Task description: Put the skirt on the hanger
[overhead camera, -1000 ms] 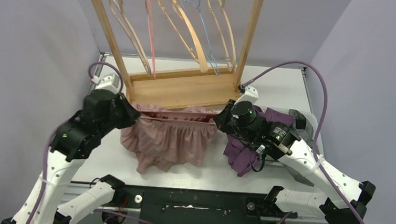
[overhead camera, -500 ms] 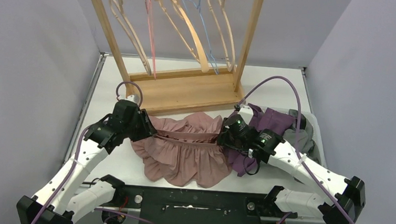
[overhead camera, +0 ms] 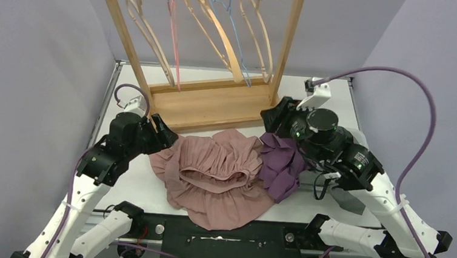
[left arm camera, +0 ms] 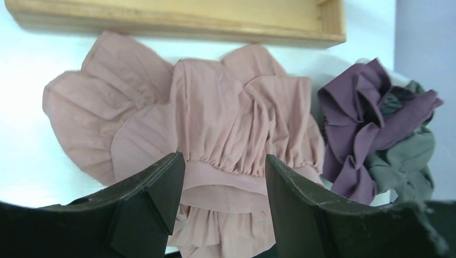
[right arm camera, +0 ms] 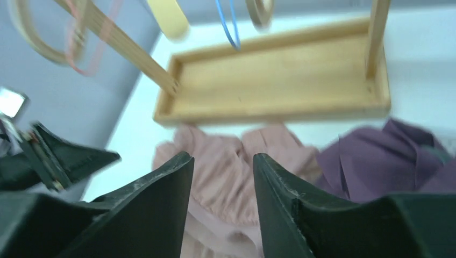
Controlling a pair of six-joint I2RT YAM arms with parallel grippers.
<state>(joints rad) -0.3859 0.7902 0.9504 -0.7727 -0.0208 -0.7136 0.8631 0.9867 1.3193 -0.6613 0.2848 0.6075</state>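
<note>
Left fingers (left arm camera: 153, 196) beside skirt (overhead camera: 217, 164), right fingers (right arm camera: 161, 188) higher, both parted

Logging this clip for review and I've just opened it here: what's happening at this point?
Two robot arms are working on a pink skirt, which lies crumpled on the table in front of the wooden rack. Neither arm holds it. The left gripper stands open at the skirt's left edge, and the right gripper is open by a purple garment. The hangers hang on the rack, none carrying the skirt.
</note>
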